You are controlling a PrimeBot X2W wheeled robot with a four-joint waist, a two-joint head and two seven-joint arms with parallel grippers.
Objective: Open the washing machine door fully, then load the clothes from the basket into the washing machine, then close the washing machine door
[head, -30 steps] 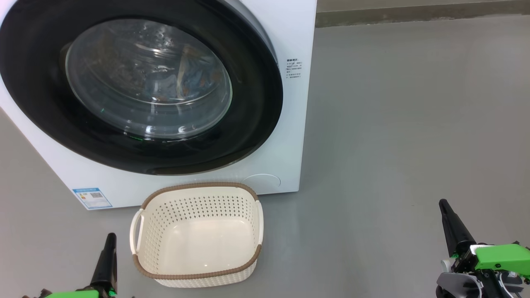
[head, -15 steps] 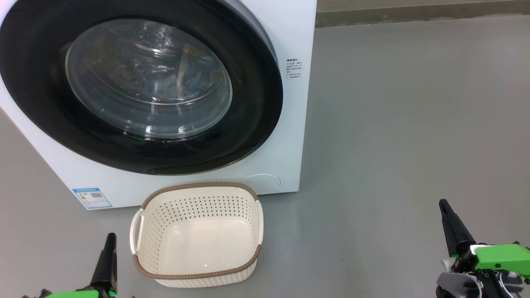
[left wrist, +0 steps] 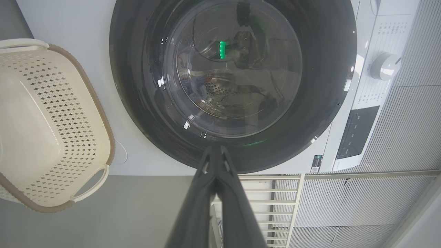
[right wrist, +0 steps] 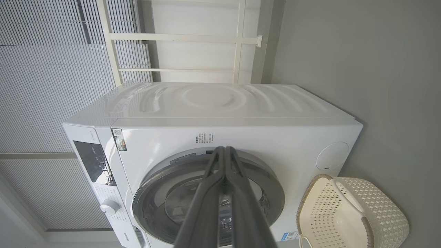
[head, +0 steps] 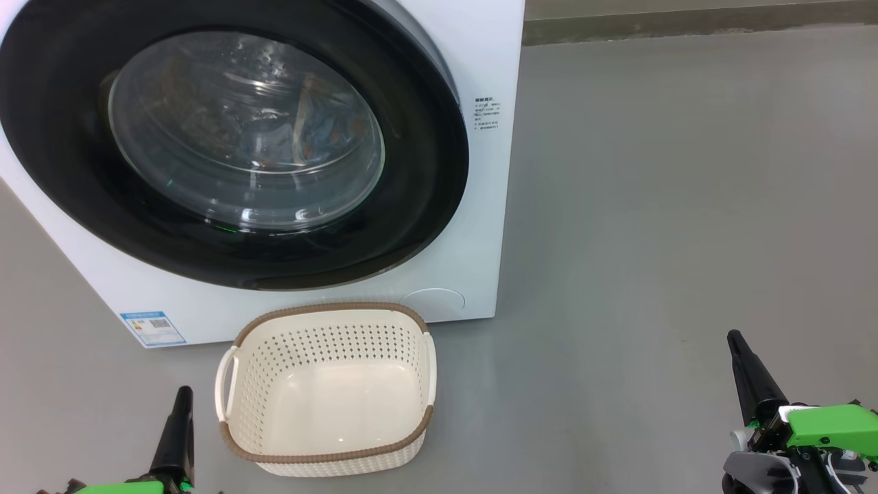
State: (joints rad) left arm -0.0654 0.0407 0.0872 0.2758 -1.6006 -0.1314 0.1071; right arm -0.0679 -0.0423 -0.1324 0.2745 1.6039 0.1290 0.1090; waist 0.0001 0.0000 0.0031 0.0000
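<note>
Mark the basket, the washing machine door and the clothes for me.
basket (head: 329, 343), head view: perforated inner back wall.
washing machine door (head: 425, 178), head view: glossy black ring, right side.
clothes (head: 326, 127), head view: blue fabric seen behind the door's glass.

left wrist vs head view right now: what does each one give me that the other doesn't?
Left wrist view: the control dial and dark display panel on the washing machine, and a white rack. Head view: the blue label, the right gripper, shut, and clothes behind the glass. Both: the door closed, the empty basket, the left gripper, shut.
</note>
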